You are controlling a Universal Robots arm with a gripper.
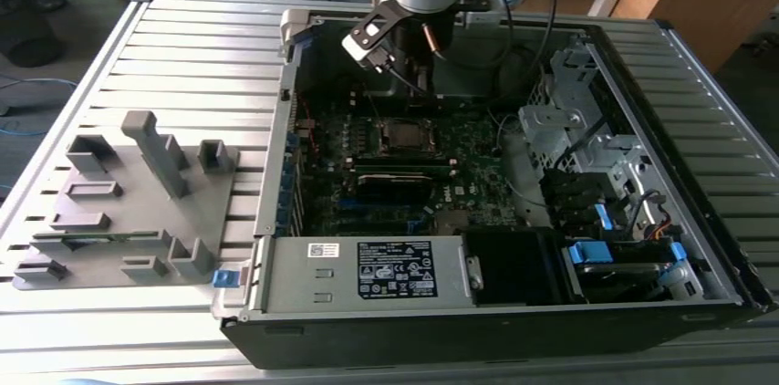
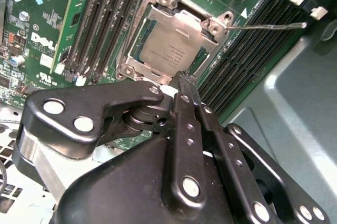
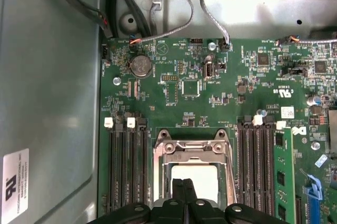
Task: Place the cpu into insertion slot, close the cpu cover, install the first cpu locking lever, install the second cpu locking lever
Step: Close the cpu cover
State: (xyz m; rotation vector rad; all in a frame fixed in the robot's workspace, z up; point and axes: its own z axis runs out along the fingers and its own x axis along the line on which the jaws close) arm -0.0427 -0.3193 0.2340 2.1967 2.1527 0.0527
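- Gripper: the two fingers are pressed together with nothing between them. In both wrist views the tips sit right at the near edge of the socket. In the exterior view the gripper hangs in the upper middle of the frame, inside the open computer case.
- The cpu: it lies flat in the insertion slot, and its dull grey top shows through the cover's window. In the exterior view the insertion slot lies just above the centre of the frame, on the motherboard.
- The cpu cover: it lies down over the chip and frames it on all sides. The first wrist view agrees, with the cpu cover around the cpu.
- Locking lever: a thin rod juts out from one corner of the socket, over the memory slots. It looks unlatched.
- I cannot tell where the other lever is or how it stands.
- Judgement: placement and cover closure appear complete. At least one lever is not yet installed. Roughly half the task is done.
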